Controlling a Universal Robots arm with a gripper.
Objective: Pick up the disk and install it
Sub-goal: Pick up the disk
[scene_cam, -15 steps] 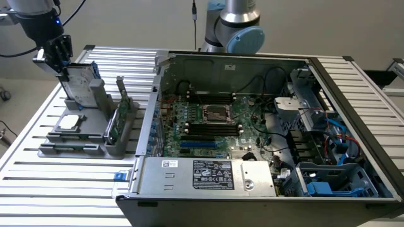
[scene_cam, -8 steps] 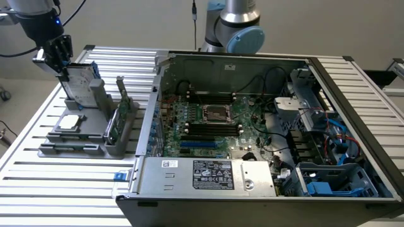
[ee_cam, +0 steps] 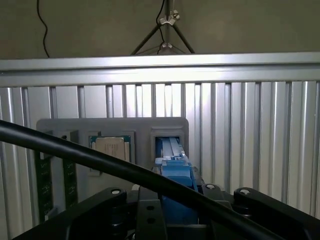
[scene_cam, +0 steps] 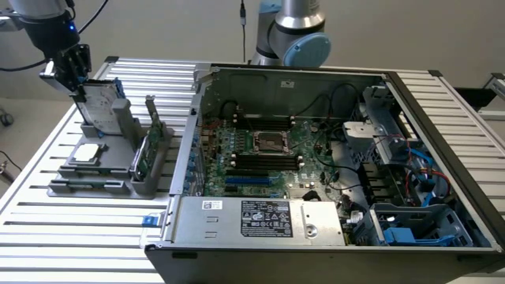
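Note:
The disk (scene_cam: 99,104), silver-grey with a white label and blue rails, stands upright in a slot of the grey holder (scene_cam: 103,184) at the exterior view's left. My gripper (scene_cam: 78,76) comes down on its top edge, with its jaws closed on the blue rail. In the wrist view the disk's blue rail (ee_cam: 175,172) sits between the jaws of my gripper (ee_cam: 176,202) and runs down into the holder's slot (ee_cam: 169,142).
On the holder also lie a square silver processor chip (scene_cam: 87,152) and an upright green circuit card (scene_cam: 150,145). The open computer case (scene_cam: 316,177) takes up the middle and the exterior view's right, with blue drive bay parts (scene_cam: 410,234) in its near corner. A black cable (ee_cam: 100,160) crosses the wrist view.

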